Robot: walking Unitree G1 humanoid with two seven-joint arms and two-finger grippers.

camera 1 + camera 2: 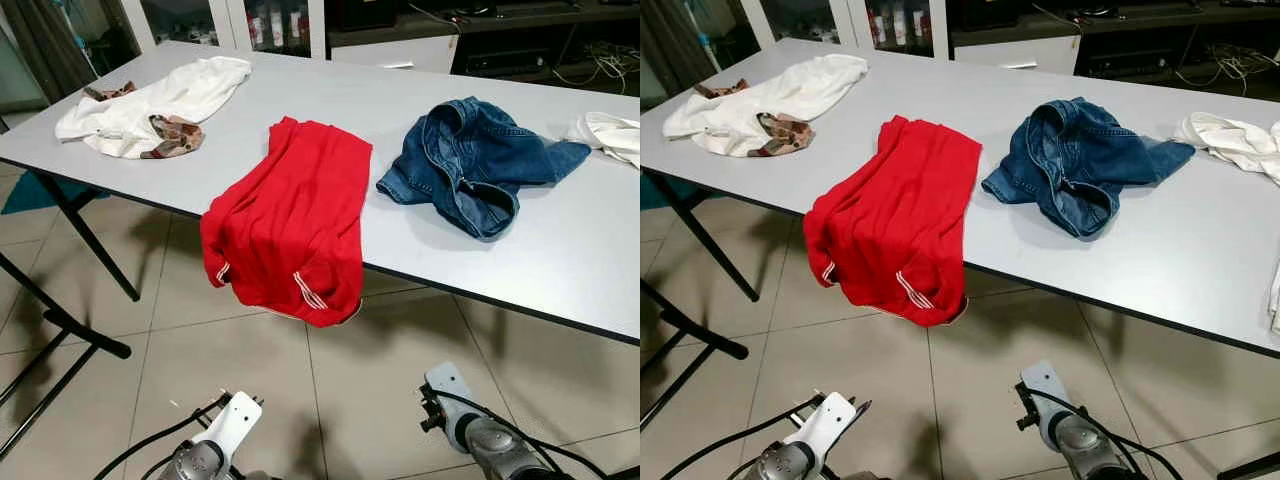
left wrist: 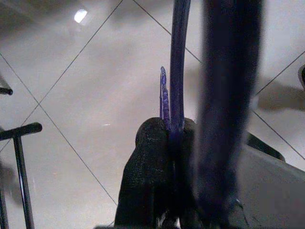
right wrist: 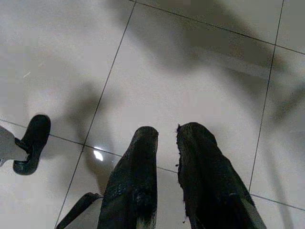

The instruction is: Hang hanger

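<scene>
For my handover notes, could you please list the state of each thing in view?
Blue hanger: clamped in the left gripper, over the floor.
Right gripper: slightly open, holding nothing.
Red garment: draped over the table edge.
Denim jeans: crumpled on the table.
White garment: crumpled on the table.

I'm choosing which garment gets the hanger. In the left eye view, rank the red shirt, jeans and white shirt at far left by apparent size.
1. Red shirt, though it lies nearest.
2. Jeans and white shirt look alike; unranked.
</scene>
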